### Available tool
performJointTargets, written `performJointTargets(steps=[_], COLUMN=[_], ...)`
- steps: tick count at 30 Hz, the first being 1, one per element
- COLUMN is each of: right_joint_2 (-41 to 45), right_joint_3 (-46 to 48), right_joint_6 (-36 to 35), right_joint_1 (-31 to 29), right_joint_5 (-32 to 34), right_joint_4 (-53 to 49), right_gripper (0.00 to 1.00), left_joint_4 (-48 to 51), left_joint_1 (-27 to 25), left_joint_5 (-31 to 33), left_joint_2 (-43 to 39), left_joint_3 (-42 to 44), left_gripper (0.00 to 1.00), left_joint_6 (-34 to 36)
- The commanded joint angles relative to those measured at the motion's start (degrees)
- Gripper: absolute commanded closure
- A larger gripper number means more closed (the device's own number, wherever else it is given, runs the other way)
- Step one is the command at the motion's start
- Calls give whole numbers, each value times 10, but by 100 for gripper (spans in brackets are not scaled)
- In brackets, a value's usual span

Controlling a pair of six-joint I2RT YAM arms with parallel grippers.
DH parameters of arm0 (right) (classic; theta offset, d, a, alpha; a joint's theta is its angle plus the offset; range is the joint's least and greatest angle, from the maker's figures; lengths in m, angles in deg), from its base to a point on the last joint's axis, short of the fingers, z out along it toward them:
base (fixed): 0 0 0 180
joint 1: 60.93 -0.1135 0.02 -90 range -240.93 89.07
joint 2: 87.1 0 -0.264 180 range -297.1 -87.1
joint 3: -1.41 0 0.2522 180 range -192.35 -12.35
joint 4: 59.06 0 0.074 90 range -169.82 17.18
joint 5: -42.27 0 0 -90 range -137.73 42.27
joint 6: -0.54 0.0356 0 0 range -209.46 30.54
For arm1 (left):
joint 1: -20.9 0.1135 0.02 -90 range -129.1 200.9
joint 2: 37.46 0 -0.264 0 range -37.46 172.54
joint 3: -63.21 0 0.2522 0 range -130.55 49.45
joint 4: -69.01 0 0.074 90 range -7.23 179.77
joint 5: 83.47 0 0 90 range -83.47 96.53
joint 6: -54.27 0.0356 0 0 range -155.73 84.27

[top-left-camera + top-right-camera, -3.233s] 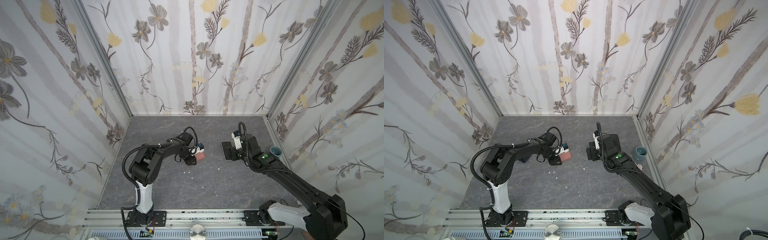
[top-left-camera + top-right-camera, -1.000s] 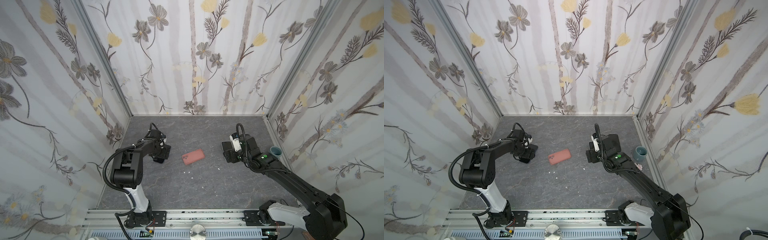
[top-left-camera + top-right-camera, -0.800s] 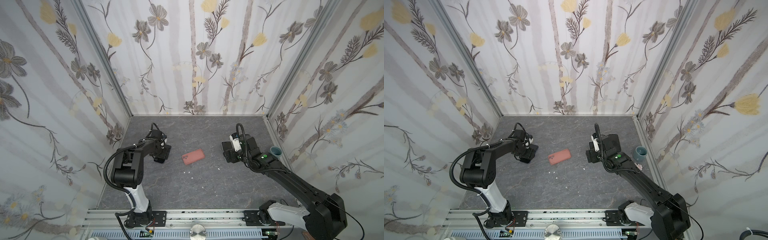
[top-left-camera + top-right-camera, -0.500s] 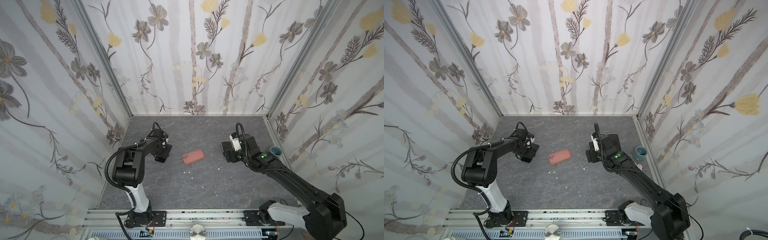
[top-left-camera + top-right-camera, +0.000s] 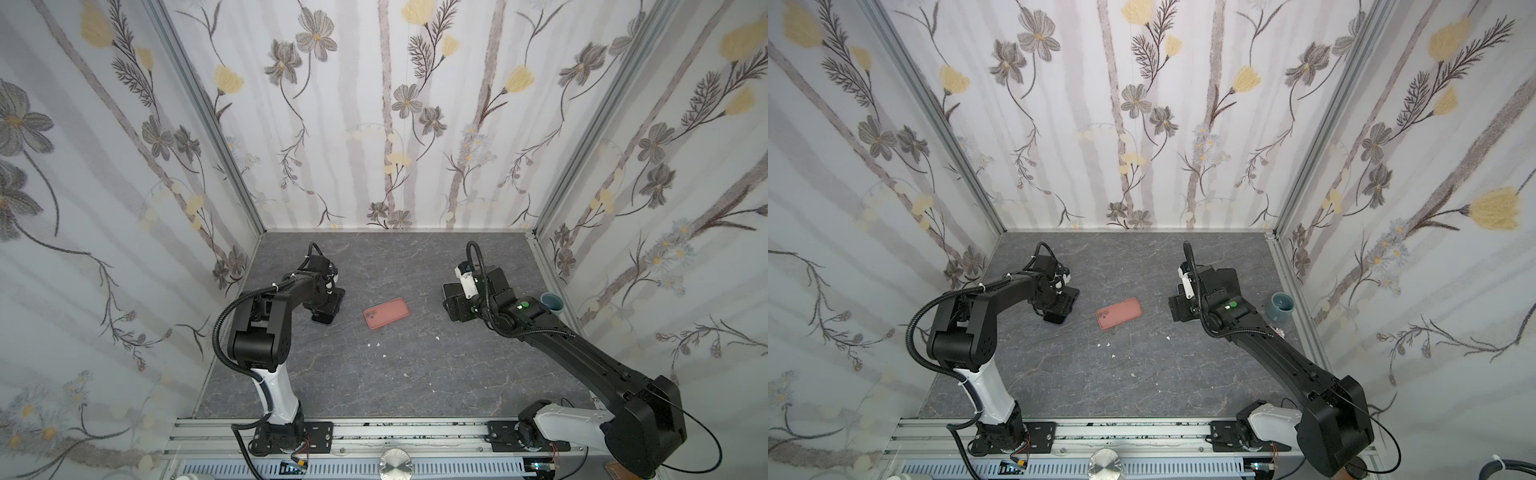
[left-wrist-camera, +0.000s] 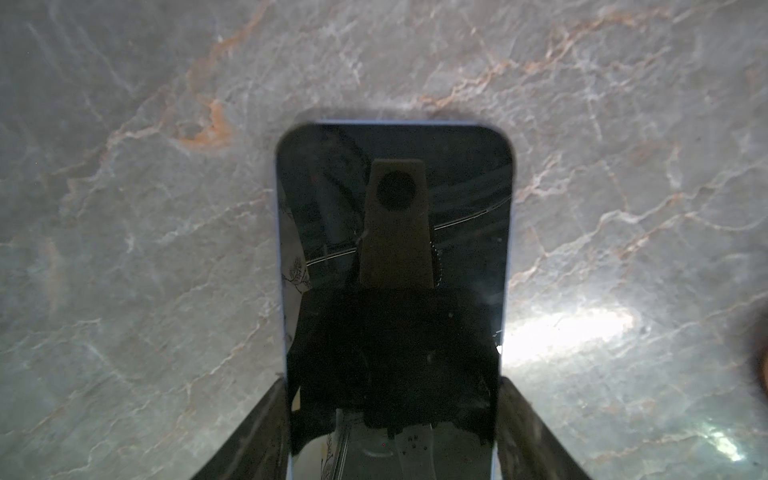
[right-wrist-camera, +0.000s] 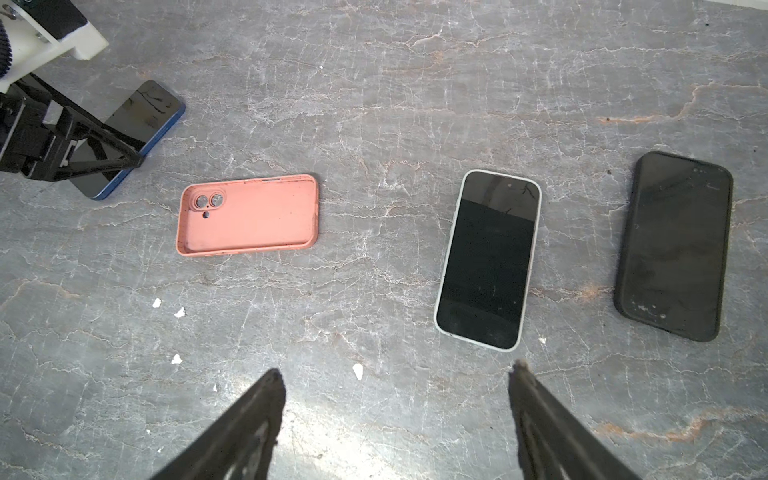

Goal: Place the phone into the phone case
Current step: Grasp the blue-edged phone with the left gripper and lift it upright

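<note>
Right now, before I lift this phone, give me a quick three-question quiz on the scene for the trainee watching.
1. True or false: the pink case lies open side up.
2. The left gripper holds the blue-edged phone by: A its short ends, B its long edges, C one corner.
3. How many phones show in the right wrist view?
Key: 1 true. 2 B. 3 three: the blue-edged phone, the white-edged phone and the black phone.
</note>
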Motion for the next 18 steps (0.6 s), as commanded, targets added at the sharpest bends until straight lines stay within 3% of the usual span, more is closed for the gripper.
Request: performJointTargets(steps=[1,18], right_joint_2=[-5,-1], right_joint_3=[-14,-21], right_joint_6=[8,16], right_joint_1=[-3,-9], right_joint_5=[8,24], right_joint_4=[-2,9], right_gripper=[17,18], left_joint_4=[16,-16], left_joint_1=[3,10], left_joint_5=[-27,-26], left_joint_2=[10,-29], left_joint_3=[-11,-4], left_gripper=[53,56], left_joint_6=[-34,-45])
